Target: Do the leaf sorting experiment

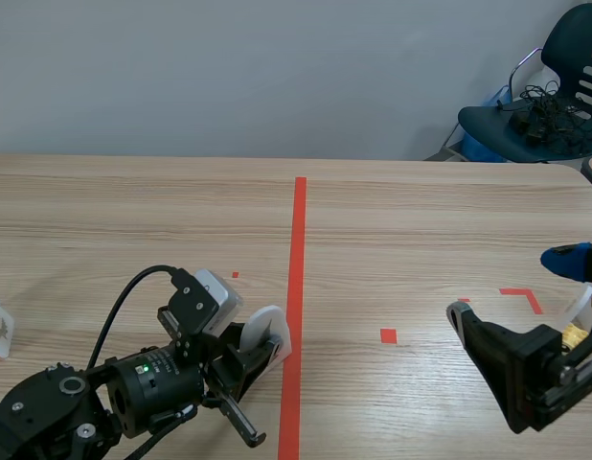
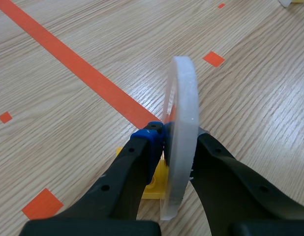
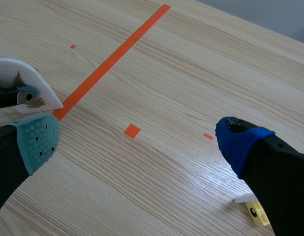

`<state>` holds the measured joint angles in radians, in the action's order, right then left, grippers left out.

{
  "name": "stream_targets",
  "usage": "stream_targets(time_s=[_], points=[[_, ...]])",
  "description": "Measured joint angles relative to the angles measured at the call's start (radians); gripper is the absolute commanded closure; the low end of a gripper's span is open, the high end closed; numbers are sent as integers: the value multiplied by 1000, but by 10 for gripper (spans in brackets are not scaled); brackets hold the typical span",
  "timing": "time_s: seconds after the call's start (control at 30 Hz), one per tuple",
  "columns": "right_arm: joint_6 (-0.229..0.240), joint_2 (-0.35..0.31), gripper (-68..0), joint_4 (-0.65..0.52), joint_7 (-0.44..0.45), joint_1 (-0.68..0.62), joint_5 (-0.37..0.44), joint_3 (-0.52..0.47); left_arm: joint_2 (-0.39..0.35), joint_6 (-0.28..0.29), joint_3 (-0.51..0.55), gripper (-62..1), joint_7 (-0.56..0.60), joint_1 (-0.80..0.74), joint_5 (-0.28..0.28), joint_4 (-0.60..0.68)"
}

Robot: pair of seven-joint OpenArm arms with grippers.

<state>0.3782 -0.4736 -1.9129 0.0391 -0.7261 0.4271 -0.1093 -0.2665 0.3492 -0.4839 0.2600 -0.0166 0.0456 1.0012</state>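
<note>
White disc point(image 2: 184, 123), leaf print on its face: upright on edge, close to the table point(image 1: 421, 220), just beside the long tape line point(image 1: 299, 268); pinched between the fingers of the left gripper point(image 2: 177, 141); yellow block point(image 2: 154, 186) beneath; right gripper point(image 3: 139, 141) fingers spread wide, holding nothing; second yellow piece point(image 3: 258, 215) beside it.

Place: we take this for a robotics lab or test room.
Table: a wood-grain table point(image 1: 430, 211) carries an orange-red tape line point(image 1: 299, 259) and small tape squares.
Far right: we see a dark blue chair point(image 1: 564, 43) heaped with cables point(image 1: 540, 110), before a plain grey wall point(image 1: 229, 67).
</note>
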Motion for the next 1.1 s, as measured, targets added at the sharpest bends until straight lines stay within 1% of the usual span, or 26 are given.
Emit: stream_targets(time_s=[0.07,0.13,0.23,0.27,0.33,0.37,0.43,0.47,0.53,0.57,0.6,0.67,0.73,0.77,0.8,0.87,0.93,1.0,1.1], points=[[0,0,-679,0,0,0,0,0,-2,0,0,-65,-3,-2,1,5],[0,0,-679,0,0,0,0,0,-12,4,7,-65,-20,-15,7,42],[0,0,-679,0,0,0,0,0,-47,18,54,-65,-66,-68,13,171],[0,0,-679,0,0,0,0,0,-60,18,80,-65,-80,-92,24,222],[0,0,-679,0,0,0,0,0,-83,17,145,-65,-100,-145,79,318],[0,0,-679,0,0,0,0,0,-92,17,184,-65,-108,-174,121,356],[0,0,-679,0,0,0,0,0,-100,16,269,-65,-129,-230,191,408],[0,0,-679,0,0,0,0,0,-100,10,313,-65,-137,-258,210,421],[0,0,-679,0,0,0,0,0,-100,1,396,-65,-137,-307,219,423],[0,0,-679,0,0,0,0,0,-99,-13,431,-65,-137,-328,232,417],[0,0,-679,0,0,0,0,0,-99,-29,461,-65,-138,-346,256,409],[0,0,-679,0,0,0,0,0,-92,-70,513,-65,-138,-369,273,387],[0,0,-679,0,0,0,0,0,-81,-105,552,-65,-140,-372,312,358],[0,0,-679,0,0,0,0,0,-79,-116,565,-65,-138,-369,327,342],[0,0,-679,0,0,0,0,0,-79,-128,574,-65,-137,-365,354,325],[0,0,-679,0,0,0,0,0,-79,-171,586,-65,-136,-353,389,289],[0,0,-679,0,0,0,0,0,-80,-208,592,-66,-137,-329,400,243],[0,0,-679,0,0,0,0,0,-79,-242,594,-66,-136,-299,445,191],[0,0,-679,0,0,0,0,0,-77,-253,596,-66,-128,-251,469,104]])
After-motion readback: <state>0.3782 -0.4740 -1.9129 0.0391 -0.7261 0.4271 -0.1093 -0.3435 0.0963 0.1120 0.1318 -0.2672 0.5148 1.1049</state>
